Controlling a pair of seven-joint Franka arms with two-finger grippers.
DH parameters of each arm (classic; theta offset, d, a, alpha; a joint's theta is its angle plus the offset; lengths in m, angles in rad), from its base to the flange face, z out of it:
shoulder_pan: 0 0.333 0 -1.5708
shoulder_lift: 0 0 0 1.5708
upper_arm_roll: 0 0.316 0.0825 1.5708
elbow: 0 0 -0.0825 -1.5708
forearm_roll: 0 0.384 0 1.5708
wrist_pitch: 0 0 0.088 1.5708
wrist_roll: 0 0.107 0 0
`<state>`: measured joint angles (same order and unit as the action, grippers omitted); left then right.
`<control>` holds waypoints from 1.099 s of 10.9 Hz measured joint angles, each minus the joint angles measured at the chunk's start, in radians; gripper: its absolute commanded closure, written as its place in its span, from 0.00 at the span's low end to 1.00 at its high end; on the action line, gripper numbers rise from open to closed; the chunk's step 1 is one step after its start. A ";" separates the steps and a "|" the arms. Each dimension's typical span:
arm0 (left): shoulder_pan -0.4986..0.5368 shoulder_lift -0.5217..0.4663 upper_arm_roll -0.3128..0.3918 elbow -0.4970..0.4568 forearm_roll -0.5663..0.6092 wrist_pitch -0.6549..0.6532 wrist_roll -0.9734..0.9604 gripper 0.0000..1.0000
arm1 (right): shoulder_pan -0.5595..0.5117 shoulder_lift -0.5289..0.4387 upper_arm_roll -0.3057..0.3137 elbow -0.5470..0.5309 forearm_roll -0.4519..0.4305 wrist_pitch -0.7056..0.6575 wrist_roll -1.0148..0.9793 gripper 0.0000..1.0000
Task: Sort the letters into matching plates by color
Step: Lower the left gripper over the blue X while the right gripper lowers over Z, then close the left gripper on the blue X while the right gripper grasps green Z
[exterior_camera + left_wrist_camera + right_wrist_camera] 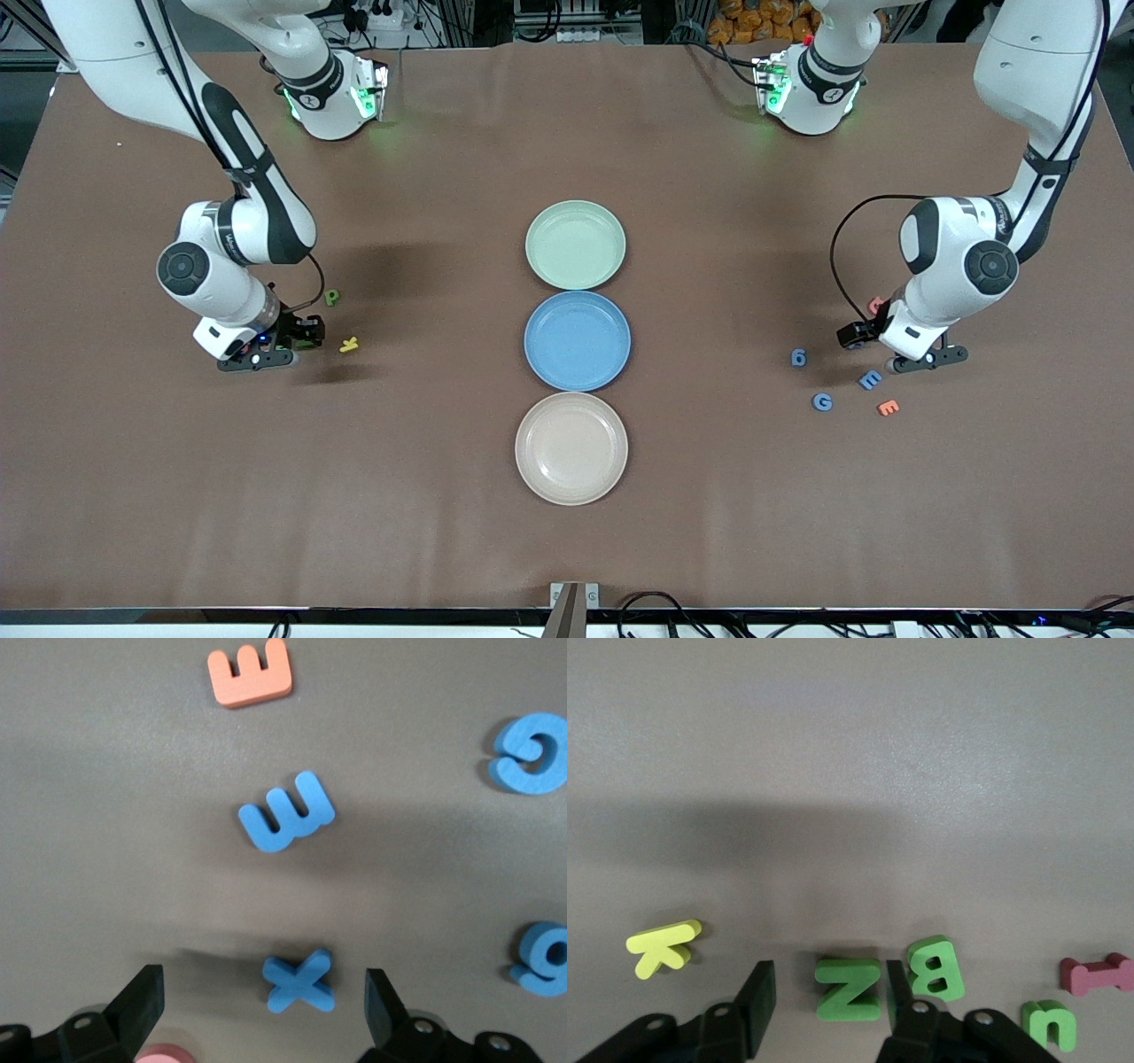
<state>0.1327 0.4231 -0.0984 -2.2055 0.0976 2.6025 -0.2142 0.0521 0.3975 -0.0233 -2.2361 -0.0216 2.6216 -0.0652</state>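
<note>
While green B (pixel 935 967) crowds green Z (pixel 849 989), yellow K (pixel 663 947) lies near.

The surface (pixel 567 549) is covered in a matt brown sheet, smooth with faint creases. The blue X (pixel 301 981), blue E (pixel 286 812) and green Z (pixel 849 989) look like matt, soft foam. The green plate (pixel 575 245) and blue plate (pixel 577 340) have a dull plastic-like finish. The arms' shells are glossy white.

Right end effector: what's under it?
The green Z lies on the table between the fingers of the right end effector, with the green B beside it. In the front view the arm covers both letters.
</note>
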 measured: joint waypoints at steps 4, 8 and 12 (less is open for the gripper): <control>-0.008 0.031 -0.002 0.019 0.002 -0.017 -0.058 0.00 | 0.000 0.000 0.000 -0.001 0.000 0.002 -0.006 0.43; -0.025 0.034 -0.003 0.014 0.002 -0.025 -0.106 0.00 | 0.000 0.000 0.000 -0.002 0.000 0.003 -0.009 0.43; -0.025 0.033 -0.005 0.008 0.002 -0.025 -0.119 1.00 | 0.000 0.005 -0.001 -0.005 0.000 0.014 -0.015 0.43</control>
<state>0.1077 0.4557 -0.1031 -2.1974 0.0994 2.5774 -0.3336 0.0518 0.4021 -0.0246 -2.2409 -0.0220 2.6352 -0.0805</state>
